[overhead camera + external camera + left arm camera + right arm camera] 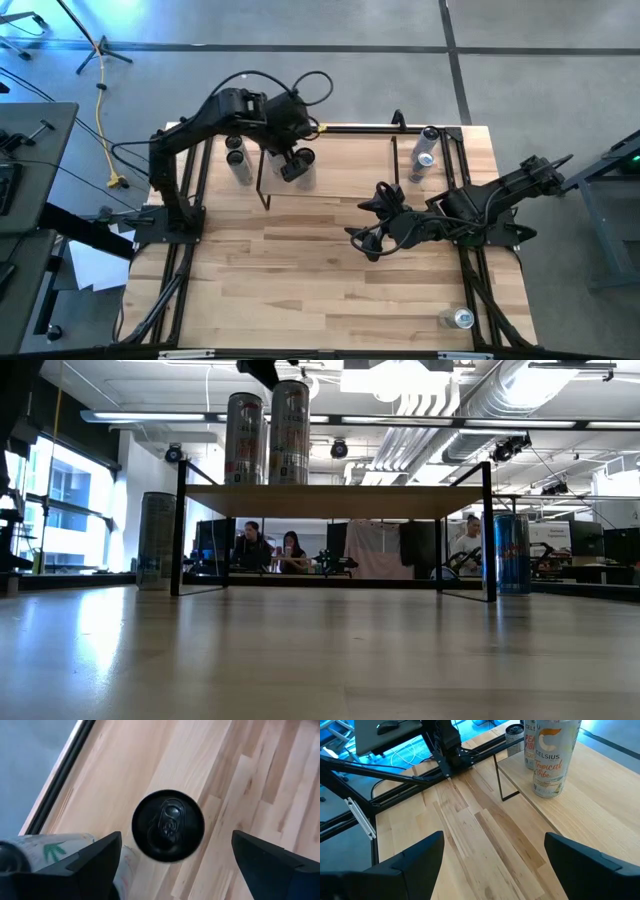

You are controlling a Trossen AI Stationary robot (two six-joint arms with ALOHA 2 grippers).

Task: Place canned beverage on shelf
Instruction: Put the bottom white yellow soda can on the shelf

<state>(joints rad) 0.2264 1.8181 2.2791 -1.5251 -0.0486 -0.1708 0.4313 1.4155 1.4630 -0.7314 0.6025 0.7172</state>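
While hovering above the shelf (330, 185), left tool (175, 857) spread wide, holding nothing, directly over a black-topped can (168, 825) standing on the shelf's wood top. Beside it, two more cans (245, 438), also upright on the shelf. Right tool (492, 855) open and empty, high over the table (330, 290) near its middle, pointed toward the shelf. More cans on the table: a grey can (157, 540) by the shelf's left legs, a blue can (511, 553) by the right.

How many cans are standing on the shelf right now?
3: one can and two more cans, grouped at the left end of the shelf, below the open left pincer. None there looks hidden.
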